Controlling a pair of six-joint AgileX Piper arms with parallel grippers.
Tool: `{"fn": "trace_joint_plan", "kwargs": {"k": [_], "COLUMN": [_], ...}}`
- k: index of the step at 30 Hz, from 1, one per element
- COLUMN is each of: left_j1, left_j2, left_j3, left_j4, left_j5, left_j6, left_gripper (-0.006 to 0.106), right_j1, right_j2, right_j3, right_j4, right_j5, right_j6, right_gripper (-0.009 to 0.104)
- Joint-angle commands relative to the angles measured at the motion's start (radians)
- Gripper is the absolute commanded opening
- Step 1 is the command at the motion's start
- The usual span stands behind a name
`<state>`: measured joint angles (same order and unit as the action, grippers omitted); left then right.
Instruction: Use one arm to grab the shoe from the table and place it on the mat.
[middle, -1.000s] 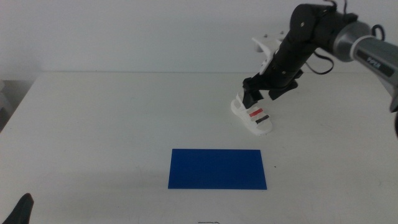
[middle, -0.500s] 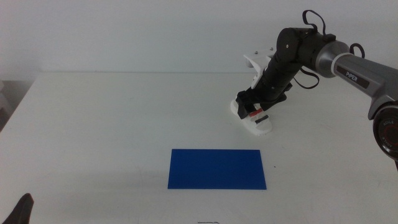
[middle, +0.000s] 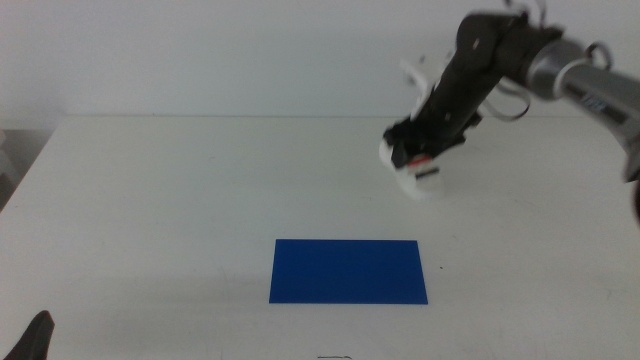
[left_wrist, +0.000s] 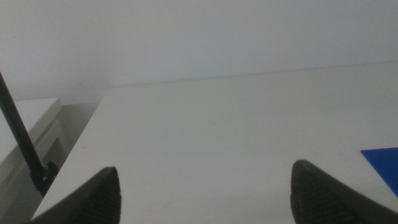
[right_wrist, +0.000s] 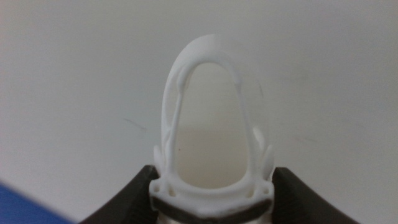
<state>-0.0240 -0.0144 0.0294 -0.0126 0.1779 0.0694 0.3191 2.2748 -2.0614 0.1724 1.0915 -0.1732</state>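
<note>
The right arm (middle: 510, 55) reaches in from the right, and its gripper (middle: 417, 150) is shut on the white shoe (middle: 418, 176), holding it a little above the table (middle: 180, 200) at the far right. In the right wrist view the shoe (right_wrist: 211, 106) sits between the two dark jaws of the right gripper (right_wrist: 211, 190), its heel loop pointing away. The dark blue mat (middle: 348, 270) lies flat at the front middle, to the left of and nearer than the shoe; a corner of it shows in the right wrist view (right_wrist: 22, 205). The left gripper (middle: 35, 338) waits at the bottom left, open and empty.
The left wrist view shows the left gripper (left_wrist: 205, 193) over white tabletop, a corner of the mat (left_wrist: 385, 163) and the table's left edge (left_wrist: 81, 137). A white wall stands behind the table.
The right gripper has closed on the shoe and raised it off the table, moving slightly up and right. The mat and the left arm have not moved.
</note>
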Motion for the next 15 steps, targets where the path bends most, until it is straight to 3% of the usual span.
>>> {"fn": "trace_joint_plan", "kwargs": {"k": [1,5,10,15], "left_j1": [-0.003,-0.003,-0.003,-0.003], "left_j2": [-0.019,-0.019,-0.019,-0.019], "left_j3": [-0.003,-0.003,-0.003,-0.003], "left_j4": [-0.009,-0.009,-0.009,-0.009], "left_j5": [-0.082,-0.082,-0.082,-0.082], "left_j6": [-0.015,-0.015,-0.015,-0.015], "left_gripper": [0.094,0.094,0.094,0.094], "right_j1": [0.003,0.039,0.174,0.313], "right_j2": [-0.161,-0.289,-0.47,-0.534], "right_j3": [-0.025,0.074,0.316,0.486], "right_j4": [-0.011,-0.064,-0.225,-0.319], "right_j5": [0.002,-0.008,-0.086,-0.167], "right_j6": [0.059,0.118,0.301,0.487], "right_gripper": [-0.001,-0.001,-0.001,-0.001]}}
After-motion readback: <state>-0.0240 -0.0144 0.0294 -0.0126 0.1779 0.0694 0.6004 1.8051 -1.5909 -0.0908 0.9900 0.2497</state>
